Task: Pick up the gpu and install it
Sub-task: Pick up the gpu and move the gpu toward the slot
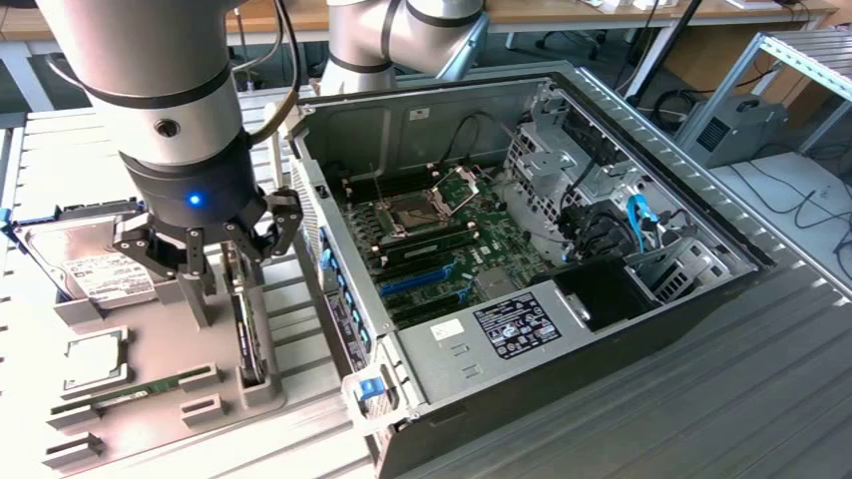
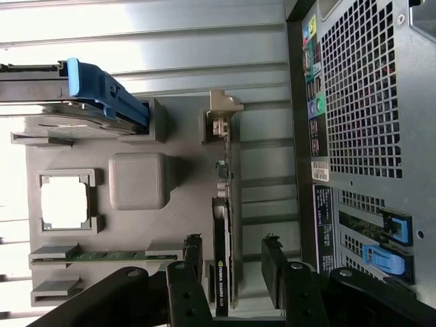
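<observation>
The gpu [image 2: 227, 225] stands on its long edge in a slot of the grey holder tray [image 2: 177, 143], black face with a white label, silver bracket at its far end. In the exterior view the gpu [image 1: 243, 339] is a thin dark strip beside the open computer case [image 1: 560, 130]. My gripper [image 1: 229, 261] hangs straight over its upper end. In the wrist view my gripper [image 2: 231, 262] is open, with one black finger on each side of the card and a gap showing on both sides. The blue expansion slots [image 1: 419, 284] on the motherboard are bare.
On the same tray lie a hard drive [image 1: 94, 269] in a blue caddy [image 2: 102, 88], a processor chip [image 2: 65, 204] and a green memory stick [image 2: 109, 255]. The case's perforated rear wall [image 2: 361, 136] stands close beside the card. A second arm's base [image 1: 379, 40] rises behind the case.
</observation>
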`<state>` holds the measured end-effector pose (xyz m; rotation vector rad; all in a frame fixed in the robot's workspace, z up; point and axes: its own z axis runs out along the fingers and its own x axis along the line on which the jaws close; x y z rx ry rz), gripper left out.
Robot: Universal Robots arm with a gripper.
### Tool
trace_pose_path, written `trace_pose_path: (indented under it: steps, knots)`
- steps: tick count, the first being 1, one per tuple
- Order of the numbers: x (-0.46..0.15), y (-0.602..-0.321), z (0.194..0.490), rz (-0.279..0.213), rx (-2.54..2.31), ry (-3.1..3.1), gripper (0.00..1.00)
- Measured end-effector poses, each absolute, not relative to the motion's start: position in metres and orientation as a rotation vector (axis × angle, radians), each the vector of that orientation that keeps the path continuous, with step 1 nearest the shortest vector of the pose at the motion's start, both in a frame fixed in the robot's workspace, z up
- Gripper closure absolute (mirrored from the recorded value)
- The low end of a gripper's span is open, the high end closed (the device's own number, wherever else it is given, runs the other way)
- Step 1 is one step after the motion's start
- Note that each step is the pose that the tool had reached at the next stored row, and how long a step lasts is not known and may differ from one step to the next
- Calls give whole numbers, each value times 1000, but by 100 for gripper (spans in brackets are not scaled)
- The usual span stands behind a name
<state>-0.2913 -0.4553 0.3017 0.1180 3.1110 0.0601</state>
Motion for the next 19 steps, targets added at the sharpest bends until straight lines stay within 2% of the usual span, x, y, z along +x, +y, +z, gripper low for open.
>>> trace_pose_path:
  steps: [19]
  knots:
    - [-295, -456, 297, 60, 118, 3111, 52]
